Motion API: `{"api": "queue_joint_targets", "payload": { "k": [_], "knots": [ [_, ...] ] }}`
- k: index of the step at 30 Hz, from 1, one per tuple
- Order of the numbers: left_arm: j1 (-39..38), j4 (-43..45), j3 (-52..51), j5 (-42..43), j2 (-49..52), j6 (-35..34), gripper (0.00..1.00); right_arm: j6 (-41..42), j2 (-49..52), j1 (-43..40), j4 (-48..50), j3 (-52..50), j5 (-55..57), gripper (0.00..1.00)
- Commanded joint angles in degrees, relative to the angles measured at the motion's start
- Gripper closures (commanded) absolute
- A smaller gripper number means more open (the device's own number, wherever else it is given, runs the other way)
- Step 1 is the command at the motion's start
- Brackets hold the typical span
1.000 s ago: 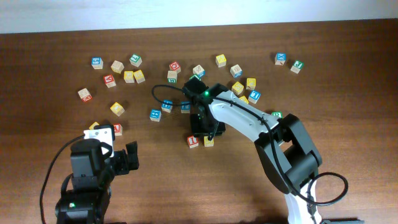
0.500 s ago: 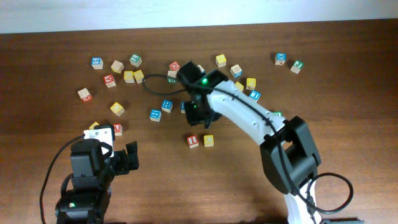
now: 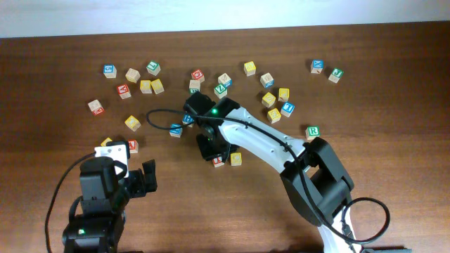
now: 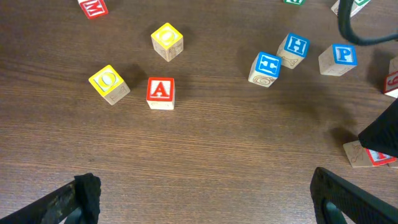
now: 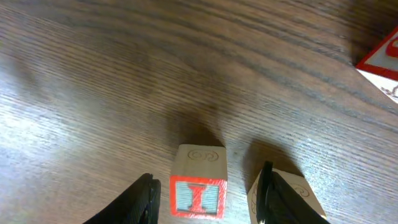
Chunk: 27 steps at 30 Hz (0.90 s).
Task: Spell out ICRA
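Note:
The red I block (image 5: 198, 186) stands on the table between the fingers of my right gripper (image 5: 206, 200), which is open around it without closing on it. A yellow block (image 5: 289, 198) sits just right of it, against the right finger. In the overhead view the right gripper (image 3: 213, 150) hangs over the I block (image 3: 219, 161) and the yellow block (image 3: 235, 159). The red A block (image 4: 160, 92) lies ahead of my left gripper (image 4: 211, 200), which is open and empty. The A block also shows in the overhead view (image 3: 132, 146). A green R block (image 3: 313, 131) lies at the right.
Several letter blocks are scattered along the back of the table (image 3: 394, 84). Yellow blocks (image 4: 109, 83) (image 4: 166, 40) and blue blocks (image 4: 267, 67) (image 4: 294, 46) lie near the A block. The right arm's cable (image 3: 162, 116) loops over the blocks at centre left.
My right gripper lifted away toward the back, then swung left and came down around the I block. The I and yellow blocks stayed put. The left arm has not moved.

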Motion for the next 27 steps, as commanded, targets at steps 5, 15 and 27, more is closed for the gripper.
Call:
{"api": "queue_joint_targets", "payload": {
  "k": [5, 15, 27],
  "knots": [
    [0.28, 0.09, 0.76, -0.39, -0.22, 0.68, 0.01, 0.46, 0.9, 0.59, 1.84, -2.23, -1.86, 0.57],
    [0.31, 0.09, 0.76, -0.37, -0.22, 0.68, 0.01, 5.46, 0.94, 0.59, 2.47, -3.67, -1.84, 0.66],
    [0.31, 0.09, 0.76, -0.37, -0.22, 0.68, 0.01, 9.51, 0.94, 0.52, 2.45, -3.67, -1.62, 0.7]
  ]
}}
